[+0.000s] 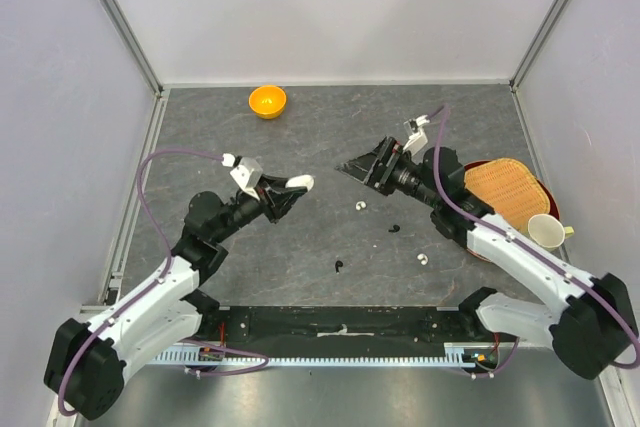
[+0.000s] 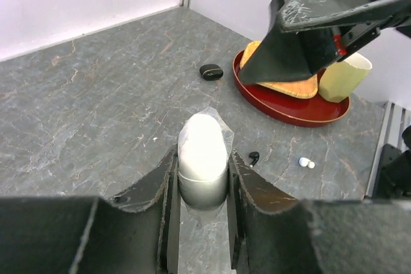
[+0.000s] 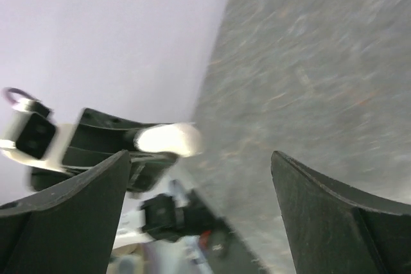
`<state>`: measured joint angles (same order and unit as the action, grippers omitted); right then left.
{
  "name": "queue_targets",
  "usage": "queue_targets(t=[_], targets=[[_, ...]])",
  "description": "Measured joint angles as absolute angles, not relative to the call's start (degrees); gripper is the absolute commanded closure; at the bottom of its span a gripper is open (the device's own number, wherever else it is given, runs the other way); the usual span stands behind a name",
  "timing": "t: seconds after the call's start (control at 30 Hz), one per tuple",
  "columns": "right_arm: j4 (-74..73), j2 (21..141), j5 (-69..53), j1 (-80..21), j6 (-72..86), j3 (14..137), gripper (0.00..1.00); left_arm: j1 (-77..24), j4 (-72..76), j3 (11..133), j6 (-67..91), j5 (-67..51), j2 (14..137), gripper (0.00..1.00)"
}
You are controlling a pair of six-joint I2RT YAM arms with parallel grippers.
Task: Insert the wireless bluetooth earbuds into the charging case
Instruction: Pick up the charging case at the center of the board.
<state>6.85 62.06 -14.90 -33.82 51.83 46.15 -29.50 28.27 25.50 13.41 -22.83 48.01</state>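
White walls close in a grey slate bench (image 1: pixel 300 137). An orange bowl (image 1: pixel 267 101) sits near the back wall, well beyond the left end effector (image 1: pixel 295 190). That end effector is clamped on a white oval pod (image 2: pixel 203 142), one finger on each long side, and holds it above the bench with its rounded end pointing toward the right arm.

Below and to the right of it, a black earbud (image 1: pixel 340 267) lies on the slate. A white earbud (image 1: pixel 361 206) lies just on the near side of the right end effector (image 1: pixel 360 159). The right end effector hangs above the bench with its jaws spread wide and nothing between them, facing the held pod with a gap between the two.

In the left wrist view the black charging case (image 2: pixel 211 72) rests on the bench under the right end effector, just beside the rim of a red tray (image 2: pixel 302 112). The overhead view does not show it.

A second black earbud (image 1: pixel 394 228) lies nearer the arm bases, beside the right arm. A second white earbud (image 1: pixel 424 258) lies closer still to the bases. On the tray behind the right end effector are a woven mat (image 1: pixel 500 187) and a cream cup (image 1: pixel 545 232).
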Motion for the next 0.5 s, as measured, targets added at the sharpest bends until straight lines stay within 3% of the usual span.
queue_targets(t=[0.2, 0.5], targets=[[22.13, 68.45, -25.85, -34.00, 73.67, 39.75, 0.07, -29.65, 39.59, 21.78, 10.90, -26.50, 47.90, 0.98], [29.50, 72.03, -29.26, -37.60, 84.09, 40.25, 0.06, -29.78, 52.07, 21.54, 10.98, -29.82, 50.76, 0.98]])
